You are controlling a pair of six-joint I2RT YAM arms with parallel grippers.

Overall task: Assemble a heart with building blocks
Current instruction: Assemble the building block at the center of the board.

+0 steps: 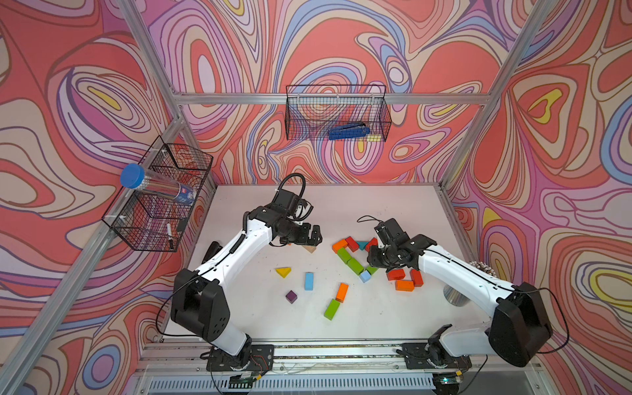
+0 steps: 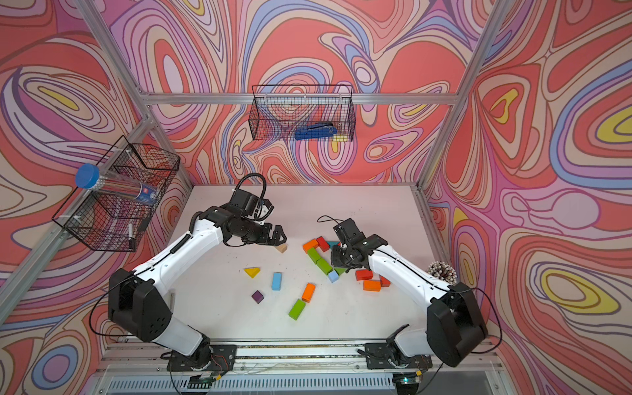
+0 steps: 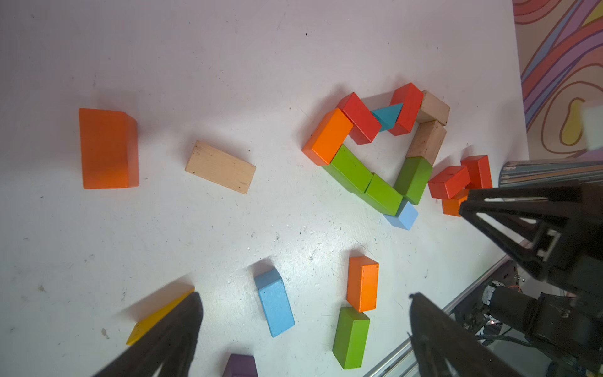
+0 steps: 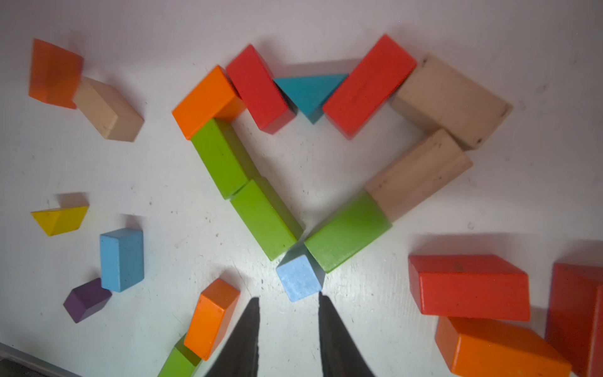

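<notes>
Heart ring [image 4: 225, 156] is looking closed, all 10 touching. Blue cube [image 4: 298, 277] at its tip is sitting just ahead of R pincer [image 4: 288, 297], which is hanging slightly parted, empty. L pincer [image 3: 303, 294] is gaping wide, empty. Prob. only tidying left.

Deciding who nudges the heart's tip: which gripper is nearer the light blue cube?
Right. The right gripper is right at the light blue cube, just off its outer edge. The left gripper is well away, left of the heart, by the loose plain wooden brick.

White arms [image 1: 239, 253] w/ blk joints [image 1: 200, 304], blk cables [image 1: 291, 174].
</notes>
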